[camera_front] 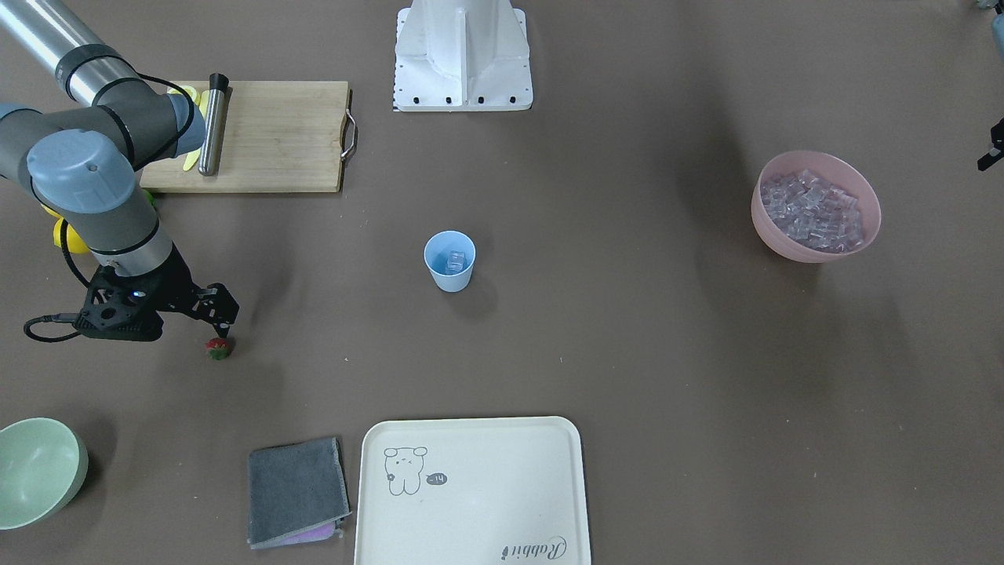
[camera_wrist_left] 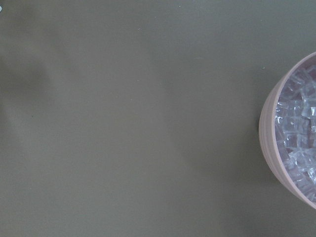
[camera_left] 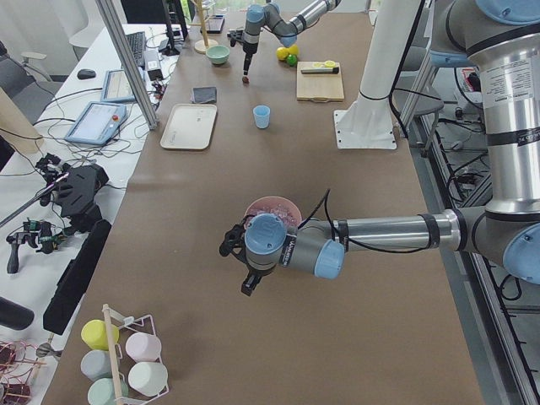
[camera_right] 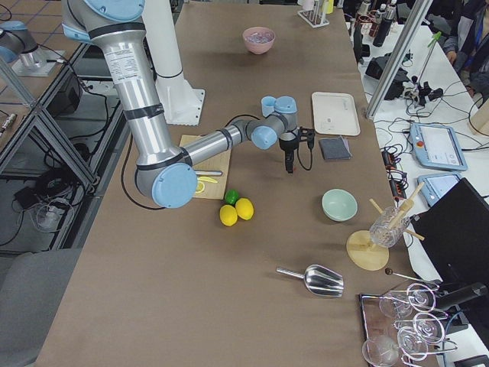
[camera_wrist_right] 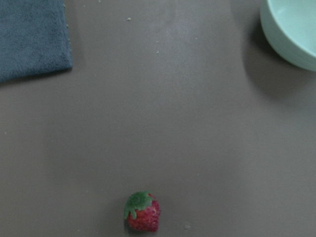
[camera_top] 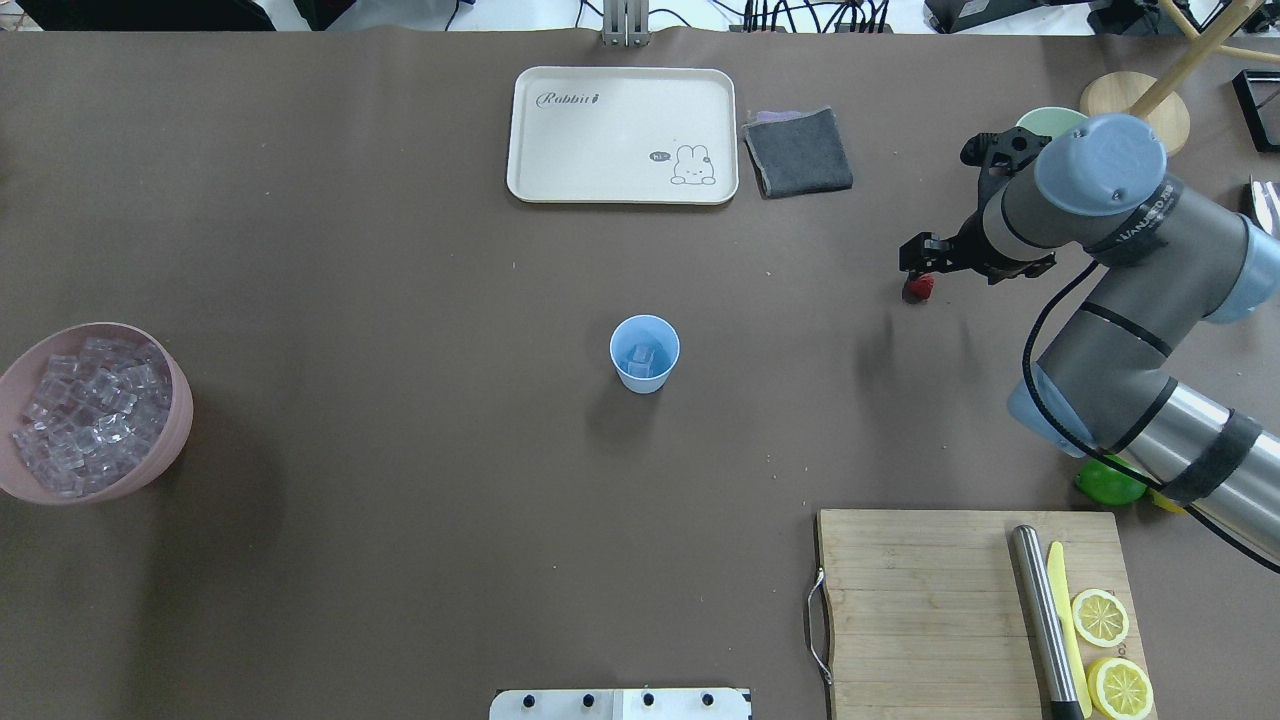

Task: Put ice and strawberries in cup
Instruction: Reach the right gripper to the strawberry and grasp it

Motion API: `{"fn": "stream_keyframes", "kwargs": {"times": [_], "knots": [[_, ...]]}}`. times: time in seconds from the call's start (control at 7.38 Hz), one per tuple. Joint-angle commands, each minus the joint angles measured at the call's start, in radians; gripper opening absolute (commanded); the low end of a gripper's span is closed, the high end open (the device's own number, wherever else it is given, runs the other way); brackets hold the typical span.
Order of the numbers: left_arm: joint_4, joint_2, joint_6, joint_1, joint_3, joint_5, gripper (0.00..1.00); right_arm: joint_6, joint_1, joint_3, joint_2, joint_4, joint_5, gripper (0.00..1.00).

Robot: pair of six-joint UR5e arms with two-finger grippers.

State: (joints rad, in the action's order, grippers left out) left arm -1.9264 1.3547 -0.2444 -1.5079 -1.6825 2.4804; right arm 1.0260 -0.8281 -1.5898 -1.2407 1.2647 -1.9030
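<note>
The light blue cup (camera_front: 450,261) (camera_top: 644,353) stands upright mid-table with a piece of ice (camera_front: 456,261) inside it. More ice (camera_front: 812,210) (camera_wrist_left: 301,133) fills the pink bowl (camera_top: 170,450). One red strawberry (camera_front: 219,348) (camera_top: 918,288) (camera_wrist_right: 142,218) lies on the table. My right gripper (camera_front: 225,318) (camera_top: 918,262) hangs just above the berry, apart from it; I cannot tell how its jaws stand. My left gripper (camera_left: 245,283) hovers beside the pink bowl, and I cannot tell whether it is open or shut.
A wooden cutting board (camera_front: 267,137) carries a metal rod (camera_front: 212,125), a yellow knife and lemon halves (camera_top: 1100,617). A lime (camera_top: 1108,483) lies near it. A pale green bowl (camera_front: 35,471), grey cloth (camera_front: 296,490) and cream tray (camera_front: 486,510) line the far edge.
</note>
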Motion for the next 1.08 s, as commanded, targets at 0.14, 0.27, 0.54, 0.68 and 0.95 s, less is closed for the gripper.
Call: {"fn": "stream_keyframes", "kwargs": {"times": [0.14,0.27,0.54,0.68,0.95], "knots": [[-0.002,0.004,0.004,0.0,0.004,-0.003,1.0,0.002,0.027,0.053,0.02,-0.001,0.022,0.95],[-0.002,0.006,0.004,0.002,0.003,-0.003,1.0,0.002,0.029,0.054,0.02,-0.001,0.024,0.92],[-0.002,0.004,0.004,0.0,0.003,-0.003,1.0,-0.001,0.035,0.069,0.029,-0.001,0.033,0.8],[0.0,0.004,0.004,0.002,0.003,-0.003,1.0,-0.001,0.035,0.082,0.046,0.001,0.035,0.79],[0.0,0.004,0.004,0.002,0.003,-0.003,1.0,0.002,0.035,0.085,0.053,0.001,0.035,0.74]]}}
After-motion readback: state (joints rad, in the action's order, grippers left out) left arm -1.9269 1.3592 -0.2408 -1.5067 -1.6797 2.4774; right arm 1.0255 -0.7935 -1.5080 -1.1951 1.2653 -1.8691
